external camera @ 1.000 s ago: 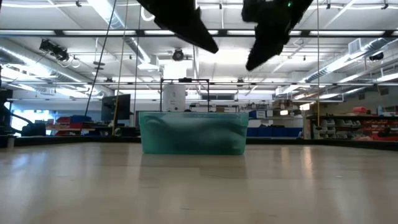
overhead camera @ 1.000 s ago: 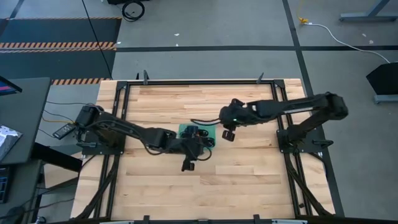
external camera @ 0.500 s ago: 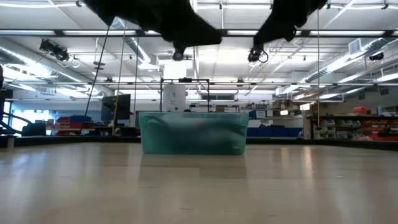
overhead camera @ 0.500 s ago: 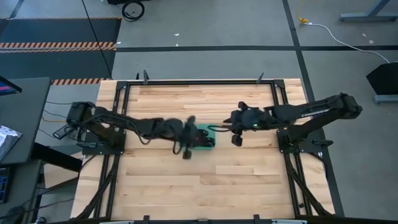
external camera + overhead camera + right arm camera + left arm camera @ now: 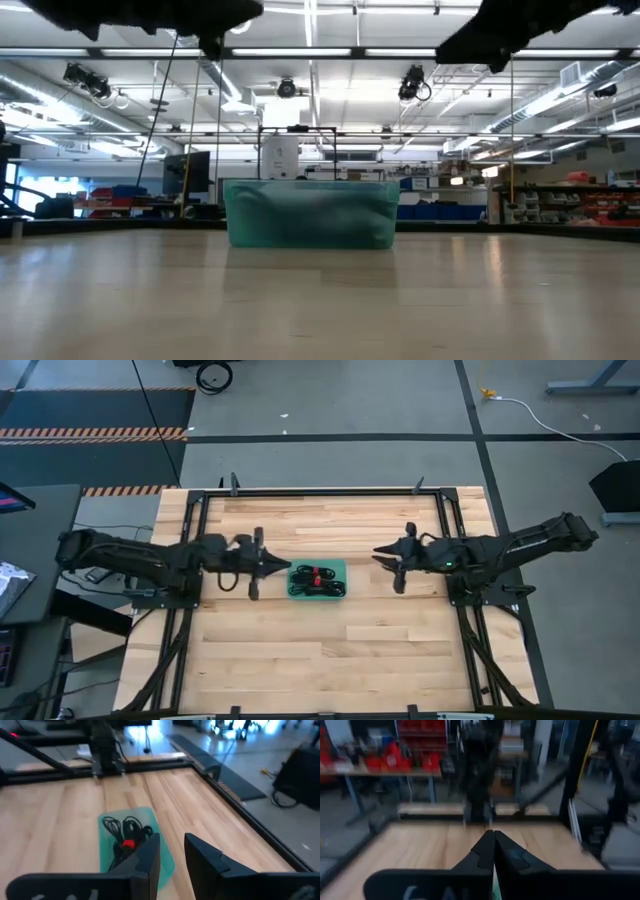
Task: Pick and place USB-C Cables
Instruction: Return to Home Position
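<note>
A small teal tray (image 5: 318, 578) sits on the wooden table near its middle, and also shows in the low view (image 5: 310, 212). In the tray lie coiled black USB-C cables (image 5: 127, 836), some bound with red ties (image 5: 314, 576). My left gripper (image 5: 284, 568) hovers just left of the tray, shut and empty, pointing level toward it; its fingertips meet in the left wrist view (image 5: 494, 842). My right gripper (image 5: 379, 557) hovers to the right of the tray, also pointing toward it. Its fingers stand apart with nothing between them (image 5: 172, 851).
A black metal frame (image 5: 320, 491) runs around the tabletop, with rails along the left (image 5: 190, 560) and right (image 5: 455, 560) sides. Bare wood lies in front of and behind the tray. A white cord (image 5: 545, 415) lies on the floor beyond the table.
Both arms have drawn back from over the tray: my left gripper toward the table's left edge, my right gripper toward the right edge. Both have tipped up from pointing downward toward level. The tray and its cables, earlier covered by the left gripper, now lie uncovered and have not moved.
</note>
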